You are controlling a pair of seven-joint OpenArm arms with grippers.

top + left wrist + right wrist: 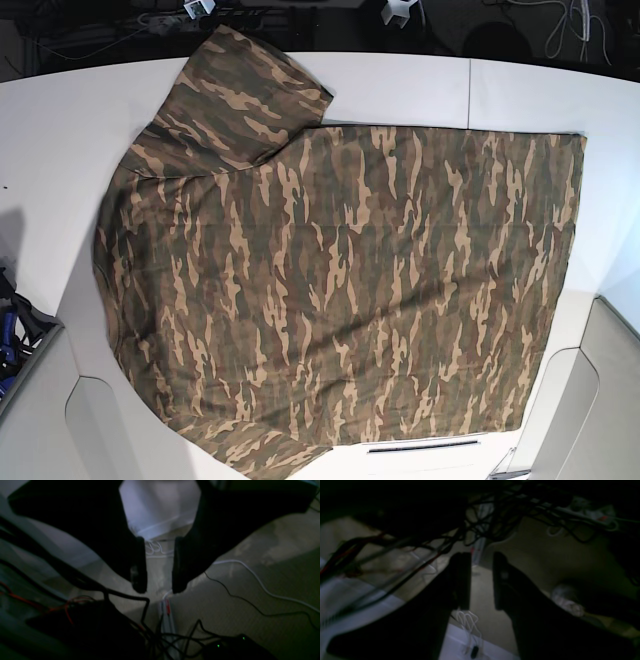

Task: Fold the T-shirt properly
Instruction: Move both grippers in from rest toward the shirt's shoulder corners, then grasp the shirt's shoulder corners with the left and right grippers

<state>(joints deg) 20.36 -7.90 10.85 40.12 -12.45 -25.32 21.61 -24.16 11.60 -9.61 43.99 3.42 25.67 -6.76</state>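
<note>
Spread flat across the white table (400, 85), the T-shirt (340, 290), camouflage in olive, brown and tan, filling most of the base view. One sleeve angled up toward the top left of that view, hem running down the right side, close to the table's far edge there. Neither arm to be seen over the cloth from above. Down at the left wrist camera: left gripper (159, 590) parted, a clear gap between the two dark fingers, nothing caught between them, only beige floor (250, 592) behind, with a white cable (260, 582) and a tangle of black cables (175, 635) trailing over it. Over at the right wrist camera: right gripper (482, 555) likewise parted, gap showing, empty, pointed at floor and a dark knot of wires (495, 517). Very dim, both wrist views. No cloth in either one.
</note>
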